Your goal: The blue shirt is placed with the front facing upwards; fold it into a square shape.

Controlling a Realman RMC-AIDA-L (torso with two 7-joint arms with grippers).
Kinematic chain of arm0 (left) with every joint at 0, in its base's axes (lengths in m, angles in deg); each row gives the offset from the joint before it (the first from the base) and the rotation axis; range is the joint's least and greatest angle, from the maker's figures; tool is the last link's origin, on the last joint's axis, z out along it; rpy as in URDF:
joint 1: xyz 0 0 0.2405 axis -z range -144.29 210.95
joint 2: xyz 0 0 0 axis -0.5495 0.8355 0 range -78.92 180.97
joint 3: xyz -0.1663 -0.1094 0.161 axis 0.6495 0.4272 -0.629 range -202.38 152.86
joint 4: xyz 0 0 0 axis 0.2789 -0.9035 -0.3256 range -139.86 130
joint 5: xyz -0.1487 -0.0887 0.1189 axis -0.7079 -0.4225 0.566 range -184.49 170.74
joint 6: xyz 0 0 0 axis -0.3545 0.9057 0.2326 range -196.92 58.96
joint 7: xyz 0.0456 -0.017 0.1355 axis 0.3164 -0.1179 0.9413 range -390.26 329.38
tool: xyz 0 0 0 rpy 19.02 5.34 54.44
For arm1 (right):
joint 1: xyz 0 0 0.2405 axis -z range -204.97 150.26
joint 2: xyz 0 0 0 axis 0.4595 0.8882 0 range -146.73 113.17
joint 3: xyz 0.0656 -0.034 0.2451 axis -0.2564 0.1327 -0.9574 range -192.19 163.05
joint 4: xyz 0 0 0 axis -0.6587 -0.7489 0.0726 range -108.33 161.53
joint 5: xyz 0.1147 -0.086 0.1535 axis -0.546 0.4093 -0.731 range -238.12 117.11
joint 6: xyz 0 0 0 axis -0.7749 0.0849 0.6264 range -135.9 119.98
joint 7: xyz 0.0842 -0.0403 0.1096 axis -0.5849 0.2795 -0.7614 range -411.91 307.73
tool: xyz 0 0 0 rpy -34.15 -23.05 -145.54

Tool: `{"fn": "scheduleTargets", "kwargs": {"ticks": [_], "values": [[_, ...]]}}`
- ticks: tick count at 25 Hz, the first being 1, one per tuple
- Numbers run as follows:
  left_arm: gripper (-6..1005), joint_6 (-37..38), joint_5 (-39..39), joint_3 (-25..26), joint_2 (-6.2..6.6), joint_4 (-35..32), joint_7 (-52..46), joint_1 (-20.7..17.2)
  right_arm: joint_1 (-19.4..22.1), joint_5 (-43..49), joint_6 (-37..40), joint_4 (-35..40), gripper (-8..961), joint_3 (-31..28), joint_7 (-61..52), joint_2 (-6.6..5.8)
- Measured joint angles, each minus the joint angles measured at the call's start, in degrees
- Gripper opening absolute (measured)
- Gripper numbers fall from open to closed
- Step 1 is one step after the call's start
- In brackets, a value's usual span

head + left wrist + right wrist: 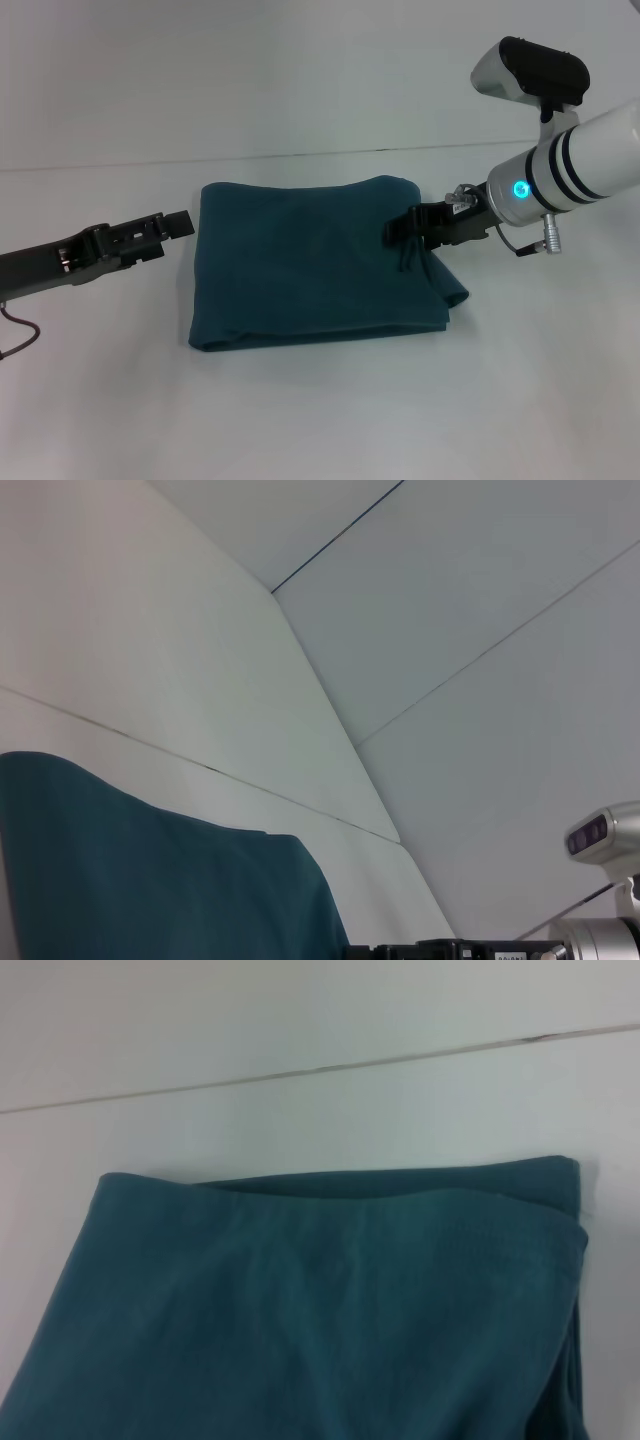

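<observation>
one blue shirt (310, 265), two claws, left claw (178, 224), right claw (400, 230), one table (320, 420)

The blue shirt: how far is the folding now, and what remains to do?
Done: the blue shirt lies folded in a roughly square stack, plain side up. In hand: the right end effector sits at its right edge, where a fold still sticks out. The left end effector waits just off the left edge. Left: tidy that corner, withdraw.

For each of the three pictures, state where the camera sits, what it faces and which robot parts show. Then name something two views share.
Head view: on the robot's head, looking down at the blue shirt; left gripper and right gripper show.
Left wrist view: on the left arm, facing across the shirt; the right arm shows far off.
Right wrist view: on the right arm, over the shirt; no robot parts show.
Shared: all show the shirt.
</observation>
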Motion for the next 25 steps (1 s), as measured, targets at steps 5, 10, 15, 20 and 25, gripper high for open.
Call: {"fn": "scheduleTargets", "kwargs": {"ticks": [5,10,15,20,25], "values": [[950,-0.1,0.0,0.0,0.07,0.3,0.0,0.0,-0.2,0.3,-1.6,-0.5,703,0.2,0.1,0.41],[950,-0.2,0.0,0.2,0.14,0.3,0.0,0.1,-0.4,0.3,-3.5,-1.4,613,0.3,0.5,0.66],[950,-0.2,0.0,0.6,0.18,0.3,0.0,0.1,-0.5,0.4,-3.8,-1.5,522,1.2,0.3,0.68],[950,-0.2,0.0,0.6,0.18,0.3,0.0,0.5,-0.8,0.4,-4.0,-2.0,315,1.6,0.1,0.68],[950,-0.2,0.0,0.5,0.18,0.3,0.0,0.5,-0.9,0.4,-4.0,-2.3,94,1.6,0.1,0.58]]}}
